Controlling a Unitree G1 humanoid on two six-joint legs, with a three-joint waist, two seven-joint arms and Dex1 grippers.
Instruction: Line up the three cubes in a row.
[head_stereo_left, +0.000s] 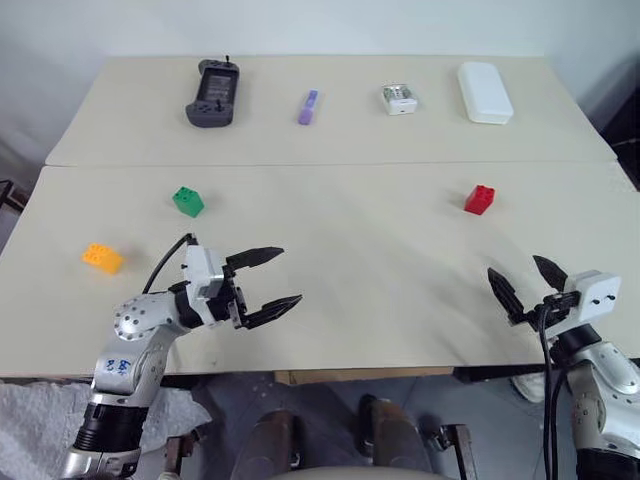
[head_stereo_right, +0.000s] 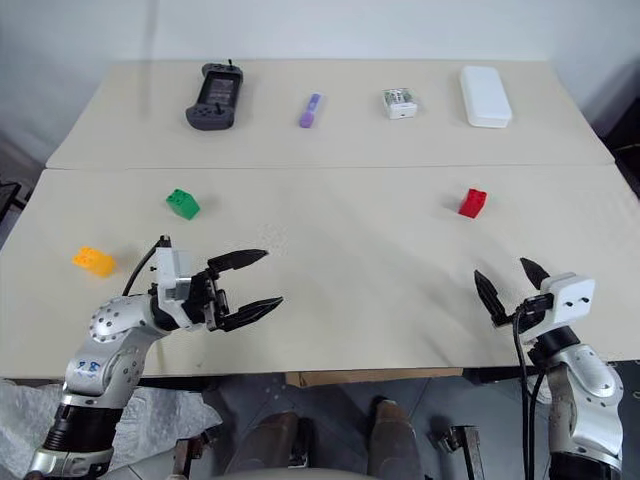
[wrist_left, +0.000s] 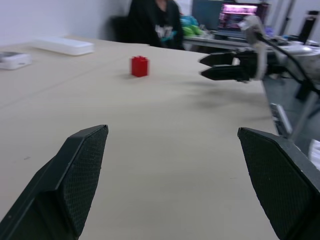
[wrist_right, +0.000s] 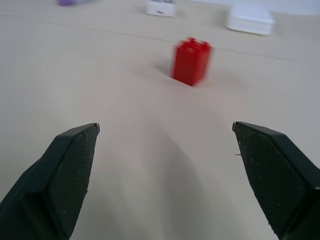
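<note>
The three cubes sit far apart on the front table (head_stereo_left: 380, 240). The orange-yellow cube (head_stereo_left: 102, 258) is near the left edge. The green cube (head_stereo_left: 188, 201) is a bit farther back, near the seam where the two tables meet. The red cube (head_stereo_left: 479, 199) is over on the right side, also near that seam.

The left gripper (head_stereo_left: 266, 283) hangs over the front part of the table with its two black fingers spread wide and nothing between them. It points across toward the right. The right gripper (head_stereo_left: 527, 282) is near the front right corner. Its fingers are spread wide too and hold nothing. It points toward the red cube, which stands well ahead of it.

On the back table lie a black game controller (head_stereo_left: 213, 93), a purple marker (head_stereo_left: 308, 107), a small white box (head_stereo_left: 398, 98) and a long white case (head_stereo_left: 485, 92).
</note>
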